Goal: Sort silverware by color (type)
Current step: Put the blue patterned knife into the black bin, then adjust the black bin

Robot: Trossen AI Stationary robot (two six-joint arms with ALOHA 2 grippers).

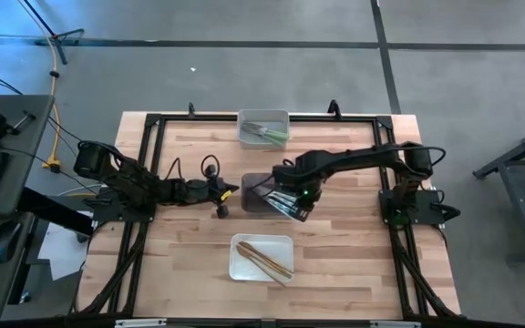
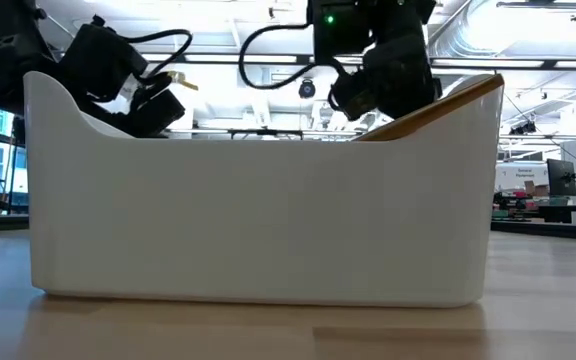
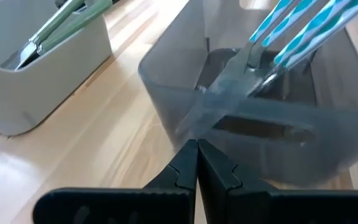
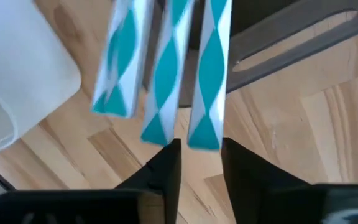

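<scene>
Three blue-and-white striped utensils (image 3: 291,31) lean in the dark grey bin (image 1: 261,193) at the table's middle, their handle ends (image 4: 166,81) sticking up over its rim. My right gripper (image 4: 201,149) is open just behind those handle ends, above bare wood just off the bin's near right corner. My left gripper (image 3: 197,149) is shut, low at the bin's left wall (image 1: 228,193). Light green utensils (image 1: 267,133) lie in the pale bin at the far edge. Tan wood utensils (image 1: 264,259) lie in the white bin at the near edge.
In the low view the white bin (image 2: 258,200) fills the foreground, and a tan utensil (image 2: 448,100) rests on its right rim. The pale bin (image 3: 36,68) stands close to the grey one. Black frame rails (image 1: 149,146) border the wooden table; bare wood lies left and right of the bins.
</scene>
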